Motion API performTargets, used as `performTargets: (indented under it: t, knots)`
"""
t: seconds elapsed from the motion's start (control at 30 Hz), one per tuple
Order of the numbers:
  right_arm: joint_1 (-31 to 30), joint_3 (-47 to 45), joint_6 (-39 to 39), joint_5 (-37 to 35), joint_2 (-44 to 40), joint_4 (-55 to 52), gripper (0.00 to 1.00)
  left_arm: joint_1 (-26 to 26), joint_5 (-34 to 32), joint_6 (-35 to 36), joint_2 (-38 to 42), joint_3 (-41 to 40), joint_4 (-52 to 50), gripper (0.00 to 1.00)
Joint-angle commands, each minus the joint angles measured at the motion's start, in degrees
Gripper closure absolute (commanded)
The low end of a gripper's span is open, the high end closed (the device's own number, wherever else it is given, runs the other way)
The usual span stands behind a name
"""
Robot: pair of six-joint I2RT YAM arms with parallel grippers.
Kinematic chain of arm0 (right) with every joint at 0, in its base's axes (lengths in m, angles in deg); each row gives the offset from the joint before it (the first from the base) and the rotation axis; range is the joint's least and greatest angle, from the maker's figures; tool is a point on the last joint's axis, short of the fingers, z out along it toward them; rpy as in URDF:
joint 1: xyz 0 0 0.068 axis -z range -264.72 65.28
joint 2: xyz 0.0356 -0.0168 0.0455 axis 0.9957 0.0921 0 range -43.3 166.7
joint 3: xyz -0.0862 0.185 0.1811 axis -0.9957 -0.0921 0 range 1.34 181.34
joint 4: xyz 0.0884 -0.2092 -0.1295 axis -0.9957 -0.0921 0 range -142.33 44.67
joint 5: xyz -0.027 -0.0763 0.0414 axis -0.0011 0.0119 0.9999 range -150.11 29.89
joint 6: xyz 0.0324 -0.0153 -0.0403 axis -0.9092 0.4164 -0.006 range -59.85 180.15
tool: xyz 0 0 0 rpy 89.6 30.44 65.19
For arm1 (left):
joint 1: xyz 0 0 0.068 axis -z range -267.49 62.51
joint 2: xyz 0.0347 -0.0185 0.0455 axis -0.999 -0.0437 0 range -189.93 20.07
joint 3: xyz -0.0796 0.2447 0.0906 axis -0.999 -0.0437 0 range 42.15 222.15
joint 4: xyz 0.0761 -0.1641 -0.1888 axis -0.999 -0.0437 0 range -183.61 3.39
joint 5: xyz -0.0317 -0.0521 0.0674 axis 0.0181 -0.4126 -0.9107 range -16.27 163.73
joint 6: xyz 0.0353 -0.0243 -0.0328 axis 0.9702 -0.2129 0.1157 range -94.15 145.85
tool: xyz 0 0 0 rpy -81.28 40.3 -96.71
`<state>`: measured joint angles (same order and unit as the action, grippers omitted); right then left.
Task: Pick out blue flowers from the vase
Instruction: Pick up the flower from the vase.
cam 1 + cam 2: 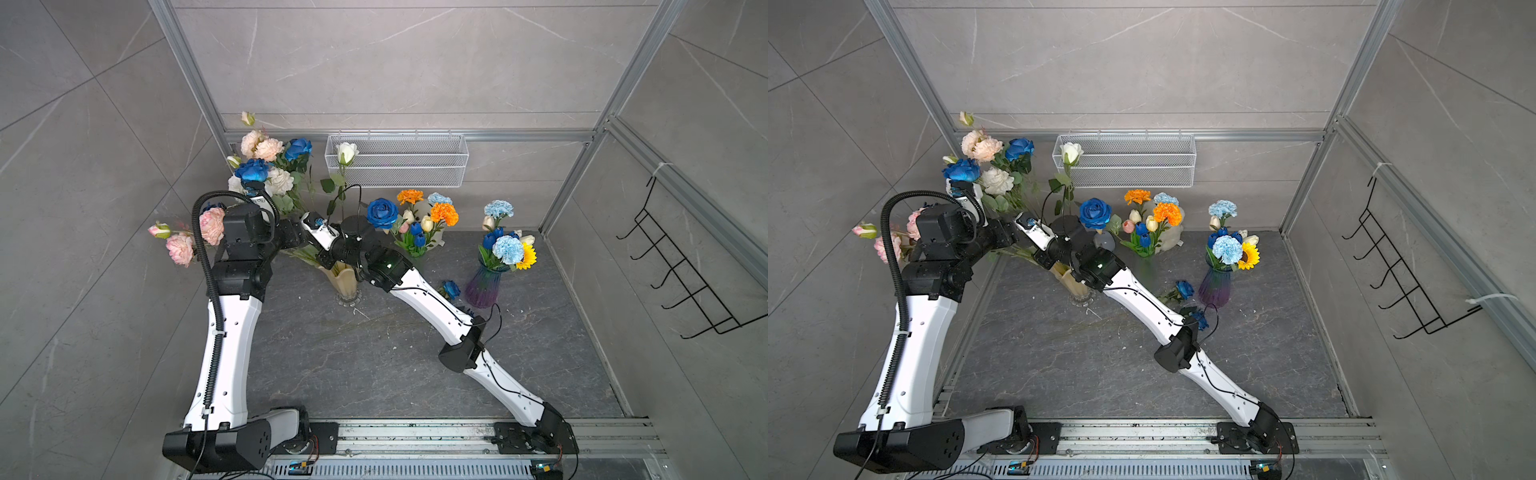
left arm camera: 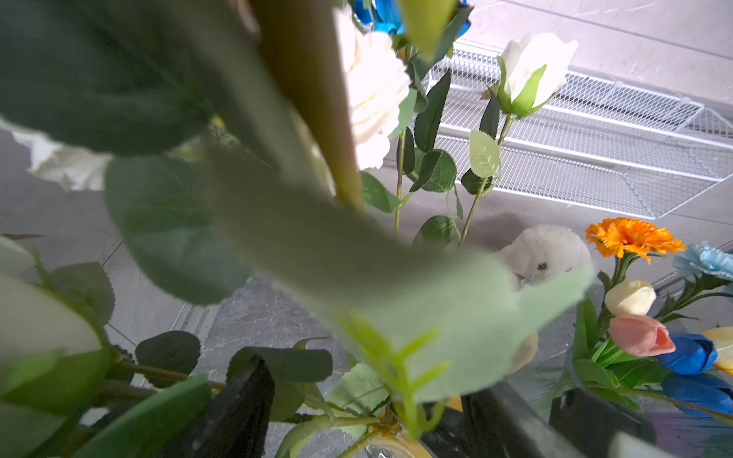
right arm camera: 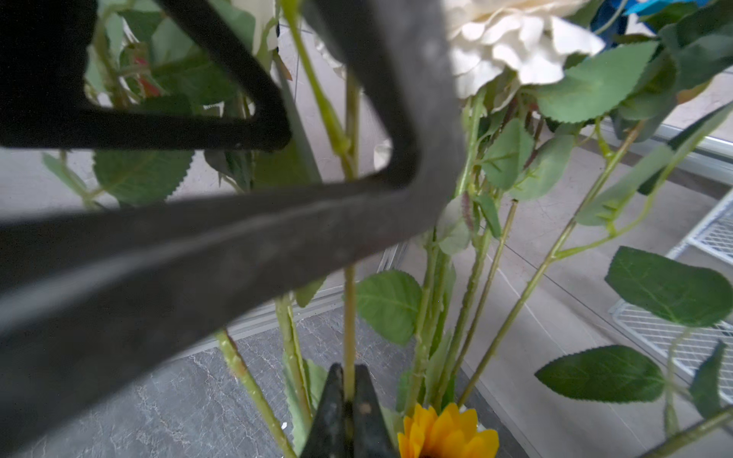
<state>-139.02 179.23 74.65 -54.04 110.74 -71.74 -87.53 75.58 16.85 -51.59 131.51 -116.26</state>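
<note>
My right jaws are pressed shut on one thin green stem (image 3: 349, 317) that rises from the beige vase (image 1: 344, 286) on the desk (image 1: 374, 365). Its bloom is hidden behind leaves, so I cannot say for sure which colour it carries. My left jaws stand wide apart among the leaves of the same bunch and hold nothing. They are just under a deep blue rose (image 1: 251, 170). A second blue rose (image 1: 298, 148) sits higher in the bunch, beside the peach blooms (image 1: 262, 145). A loose blue flower (image 1: 1185, 289) lies on the desk between my right arm and the purple vase (image 1: 482, 289).
</note>
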Motion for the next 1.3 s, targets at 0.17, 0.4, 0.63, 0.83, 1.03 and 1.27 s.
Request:
performTargets:
  t: [0.17,0.4,0.63,0.83,1.03,1.27]
  knots:
    - [-0.1,3.72,-2.64,4.08,-5.23,-0.22,1.0,-0.06,0.81,-0.6,0.55,0.86,6.71,0.35]
    - [-0.09,3.95,-2.64,4.75,-6.56,0.05,1.0,-0.06,1.22,-1.03,0.39,2.39,7.95,0.43]
    - [-0.13,0.61,-2.46,4.89,-10.24,1.97,1.0,-0.06,6.71,-2.56,1.16,3.5,10.96,0.75]
    - [-0.62,-5.04,-2.16,4.3,-13.9,4.62,0.98,0.03,12.56,-3.22,2.47,5.35,11.24,1.0]
    - [-2.37,0.4,1.62,3.09,-14.73,-1.61,0.31,0.03,11.08,3.12,6.69,7.03,7.46,1.0]
    - [-7.23,-0.16,9.05,-6.72,-24.58,-10.42,0.02,0.03,9.18,14.33,12.43,11.58,-0.29,1.0]
